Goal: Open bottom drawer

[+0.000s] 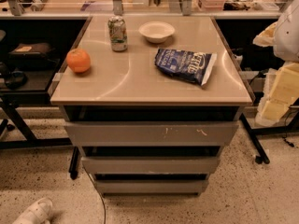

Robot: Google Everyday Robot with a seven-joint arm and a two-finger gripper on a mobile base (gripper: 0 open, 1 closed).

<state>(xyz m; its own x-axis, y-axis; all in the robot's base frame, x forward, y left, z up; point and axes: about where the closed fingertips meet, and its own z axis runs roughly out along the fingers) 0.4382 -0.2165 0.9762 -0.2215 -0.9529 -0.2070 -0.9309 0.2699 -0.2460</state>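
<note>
The bottom drawer (150, 186) is the narrowest and lowest of three plain grey fronts in the cabinet, just above the floor. It sits pushed in, with a dark gap above it. Above it are the medium-width front (150, 164) and the widest front (152, 133), which has white scratch marks. My gripper (35, 212) shows as a white shape at the right edge, level with the cabinet top. It is well right of and well above the bottom drawer, and not touching it.
On the beige cabinet top (131, 85) stand an orange (78, 60), a drink can (117, 33), a white bowl (156, 31) and a blue chip bag (184, 65). Black table legs (18, 125) stand at the left. Yellow foam pieces (280, 97) are at the right. A cable (98, 195) runs across the speckled floor.
</note>
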